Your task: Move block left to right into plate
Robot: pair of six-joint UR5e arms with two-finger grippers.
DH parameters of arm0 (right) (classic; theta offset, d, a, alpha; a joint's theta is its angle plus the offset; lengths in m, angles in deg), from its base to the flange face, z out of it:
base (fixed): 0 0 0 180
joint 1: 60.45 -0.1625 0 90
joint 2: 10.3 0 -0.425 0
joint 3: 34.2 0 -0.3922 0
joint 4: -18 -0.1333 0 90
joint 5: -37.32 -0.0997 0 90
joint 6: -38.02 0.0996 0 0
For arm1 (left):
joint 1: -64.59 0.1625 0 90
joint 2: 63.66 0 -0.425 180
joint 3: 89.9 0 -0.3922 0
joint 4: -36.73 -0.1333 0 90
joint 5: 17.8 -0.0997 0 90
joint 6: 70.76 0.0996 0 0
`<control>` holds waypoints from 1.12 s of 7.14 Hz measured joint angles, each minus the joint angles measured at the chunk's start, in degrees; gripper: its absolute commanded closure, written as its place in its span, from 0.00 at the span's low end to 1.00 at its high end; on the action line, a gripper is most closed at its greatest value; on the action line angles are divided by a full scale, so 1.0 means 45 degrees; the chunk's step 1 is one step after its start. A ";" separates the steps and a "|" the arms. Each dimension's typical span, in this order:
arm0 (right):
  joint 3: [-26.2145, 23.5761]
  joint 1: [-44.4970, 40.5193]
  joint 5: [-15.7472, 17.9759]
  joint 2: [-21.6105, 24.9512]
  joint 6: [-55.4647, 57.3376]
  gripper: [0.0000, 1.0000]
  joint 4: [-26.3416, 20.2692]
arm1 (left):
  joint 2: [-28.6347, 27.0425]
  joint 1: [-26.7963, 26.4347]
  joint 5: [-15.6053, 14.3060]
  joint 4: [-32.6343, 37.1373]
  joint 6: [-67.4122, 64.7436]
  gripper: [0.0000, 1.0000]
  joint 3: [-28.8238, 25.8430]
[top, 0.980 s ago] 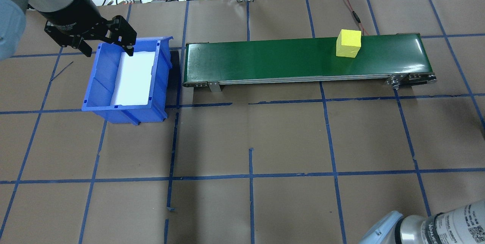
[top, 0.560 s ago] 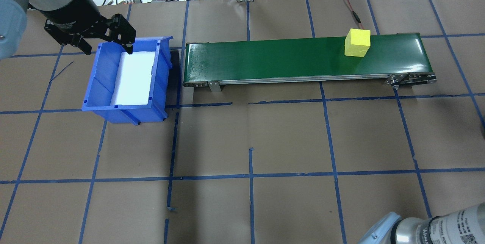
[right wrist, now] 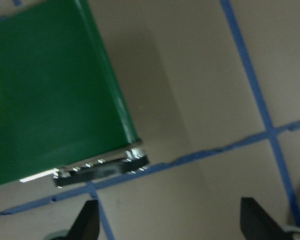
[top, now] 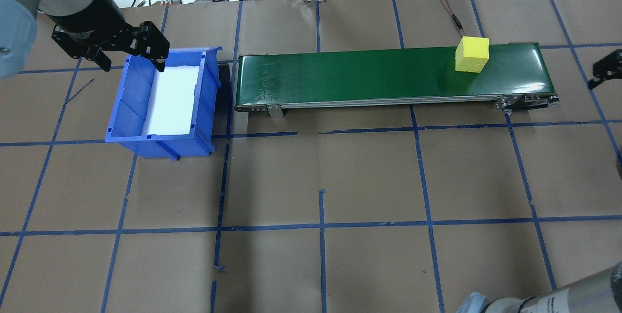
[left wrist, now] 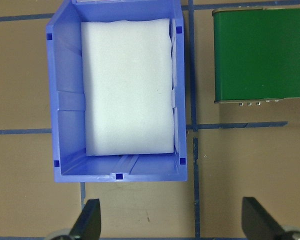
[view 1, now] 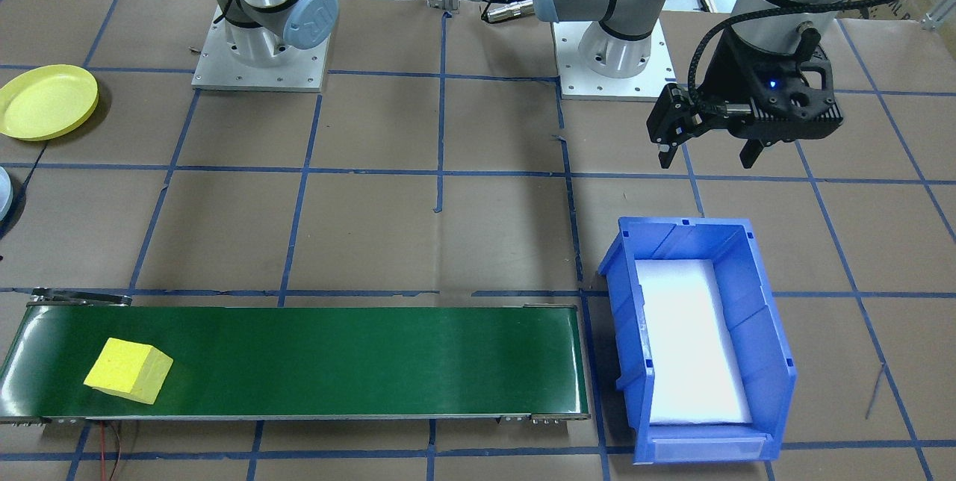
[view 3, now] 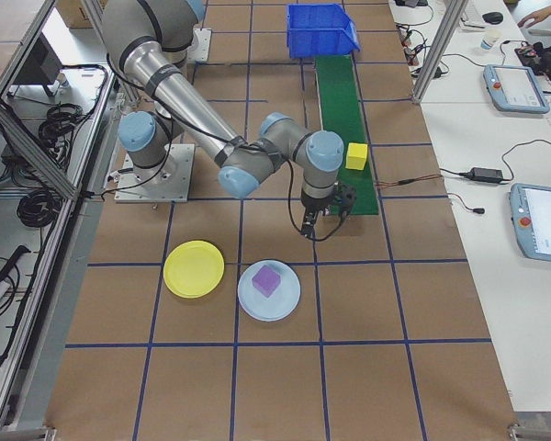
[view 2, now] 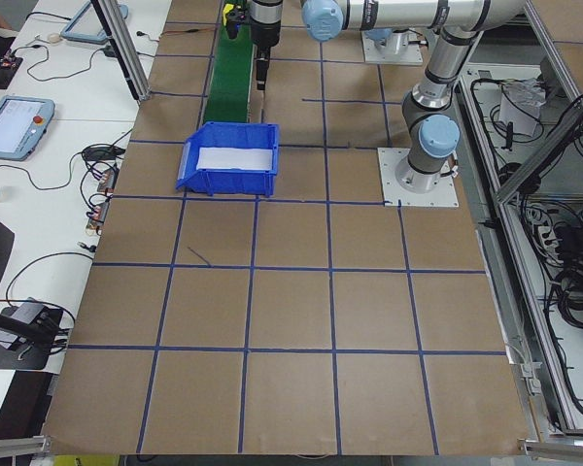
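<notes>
Glossy green belt (top: 388,72), matt yellow block (top: 471,54), plastic bin (top: 163,101).

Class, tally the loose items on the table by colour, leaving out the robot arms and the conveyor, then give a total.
Yellow: 2, the block and a plate
Blue: 2, the bin and a pale blue plate
Purple: 1, a block
Total: 5

Your left claw (view 1: 709,149) hangs with its fingers spread wide and pointing down, nothing between them. Your right claw (view 3: 327,217) sits low on a bent arm, wrist turned downward; its fingertips (right wrist: 87,220) look parted too, though that wrist view is blurred.
</notes>
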 measured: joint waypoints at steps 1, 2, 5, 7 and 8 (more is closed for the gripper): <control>0.0456 -0.0440 -0.0817 -0.0196 0.0222 0.00 0.0053 | 0.0069 -0.0053 0.0011 -0.0013 0.0014 0.00 0.0005; 0.0902 -0.0915 -0.1162 -0.0342 0.0599 0.00 0.0082 | 0.0197 -0.0079 0.0035 -0.0024 0.0033 0.00 0.0002; 0.1000 -0.2167 -0.1449 -0.0950 0.2086 0.00 0.0640 | 0.0349 -0.0074 -0.0032 -0.0015 0.0046 0.00 -0.0002; 0.0916 -0.2291 -0.1407 -0.1409 0.2272 0.00 0.1054 | 0.0412 -0.0068 -0.0038 0.0005 0.0046 0.00 0.0031; 0.0918 -0.2297 -0.1366 -0.1636 0.2292 0.00 0.1400 | 0.0411 -0.0061 -0.0011 0.0013 0.0046 0.00 0.0064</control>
